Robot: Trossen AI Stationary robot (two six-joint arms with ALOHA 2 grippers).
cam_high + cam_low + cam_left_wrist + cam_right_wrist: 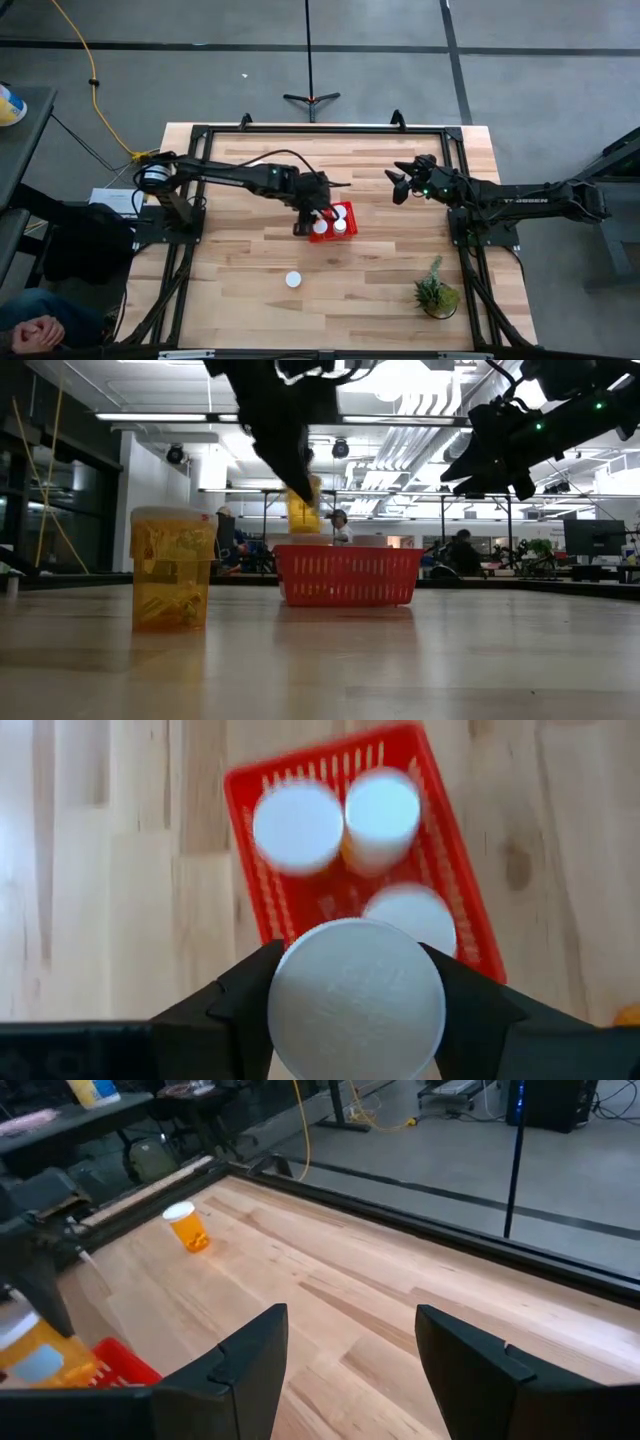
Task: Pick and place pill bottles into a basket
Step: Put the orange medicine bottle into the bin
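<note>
The red basket (345,212) stands mid-table with three white-capped pill bottles (298,825) upright in it. My left gripper (311,216) hangs over the basket's far left side, shut on another orange pill bottle (305,505). A further pill bottle (293,279) stands on its base on the wood, nearer the front edge. My right gripper (398,186) waits open in the air to the basket's right, with nothing between its fingers (260,1350). My left gripper pinches the pill bottle between its two fingers (245,995), which sit on opposite sides just under the white cap (355,995). The cap hides the exact place. The fingers slant down from the table's left. The bottle hangs clear above the basket, slightly tilted.
A small green potted plant (437,293) stands near the front right corner. A black frame (300,129) runs round the table's edges. Bare wood lies between the basket and the plant. A person's hand (35,332) shows beyond the table's front left.
</note>
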